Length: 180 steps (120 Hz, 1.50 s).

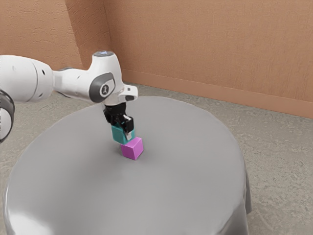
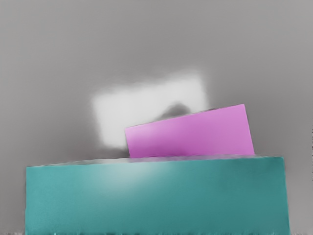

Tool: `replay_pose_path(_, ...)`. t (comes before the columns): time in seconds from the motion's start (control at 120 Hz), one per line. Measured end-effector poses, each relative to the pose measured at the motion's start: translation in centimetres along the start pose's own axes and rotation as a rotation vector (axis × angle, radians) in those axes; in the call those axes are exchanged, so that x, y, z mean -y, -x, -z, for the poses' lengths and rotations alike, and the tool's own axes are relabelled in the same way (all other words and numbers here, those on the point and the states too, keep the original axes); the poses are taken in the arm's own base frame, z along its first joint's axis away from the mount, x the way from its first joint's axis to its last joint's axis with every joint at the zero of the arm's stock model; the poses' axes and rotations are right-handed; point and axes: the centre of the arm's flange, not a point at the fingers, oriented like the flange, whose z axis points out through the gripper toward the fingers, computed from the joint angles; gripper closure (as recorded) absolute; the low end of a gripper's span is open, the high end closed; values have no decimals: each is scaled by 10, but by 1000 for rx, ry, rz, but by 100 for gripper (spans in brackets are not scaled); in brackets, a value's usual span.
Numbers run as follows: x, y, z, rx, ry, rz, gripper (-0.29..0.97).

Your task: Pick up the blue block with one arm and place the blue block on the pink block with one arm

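Exterior view: the arm [image 1: 73, 83] enters from the upper left of the frame and bends down to the middle of the round grey desk [image 1: 195, 171]. The black hand [image 1: 124, 129] points downward, left of frame centre, its fingers pinching the blue block [image 1: 118, 134] from two sides. The block reads teal rather than pure blue. It is held off the desk, level, just up and left of the pink block [image 1: 132, 148], its lower edge overlapping the pink block's upper left corner. Whether the two blocks touch cannot be determined. The pink block rests flat on the desk near frame centre. Wrist view: the blue block [image 2: 156, 196] spans the lower frame, directly under the hand. The pink block [image 2: 190, 132] shows beyond its far edge, slightly tilted in frame and partly covered by it.
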Motion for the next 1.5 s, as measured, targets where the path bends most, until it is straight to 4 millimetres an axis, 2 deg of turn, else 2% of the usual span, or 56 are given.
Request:
replay_pose_path(0.325, -11, -7, 3, 7, -1, 71, 33)
replay_pose_path(0.417, -15, -10, -1, 10, 0, 84, 33)
replay_pose_path(0.8, -16, -11, -11, 18, 1, 135, 33)
replay_pose_path(1.167, -16, -15, -11, 2, -4, 156, 32)
replay_pose_path(1.408, -17, -15, -15, 3, 5, 161, 12)
replay_pose_path(1.5, -15, -16, -3, -14, -4, 158, 8)
